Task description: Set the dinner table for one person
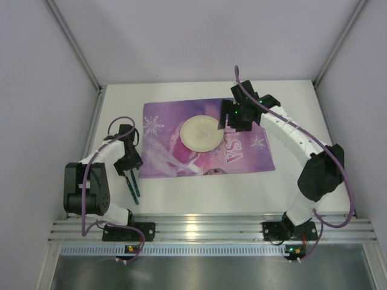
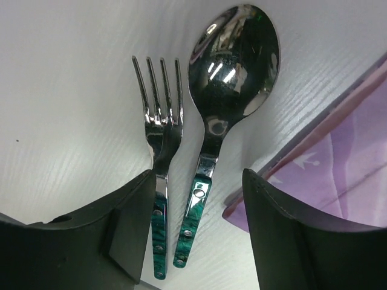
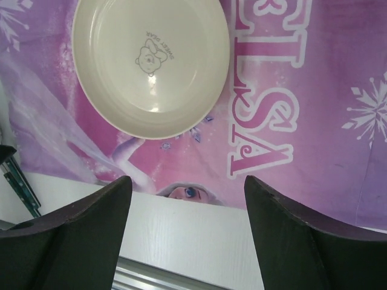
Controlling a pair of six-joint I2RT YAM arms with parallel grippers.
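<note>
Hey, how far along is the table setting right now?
Done: the purple ELSA cloth placemat lies on the white tabletop, the round cream plate on it. In hand: the open left hand straddles the green-handled steel fork and spoon, lying off the mat; nothing gripped. The right hand hangs open, empty. Left: probably setting the cutlery by the plate.

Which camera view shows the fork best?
The left wrist view: the fork lies close, tines and green handle sharp, beside the spoon. The top view shows only thin dark slivers; the right wrist view, only handle ends at its edge.
</note>
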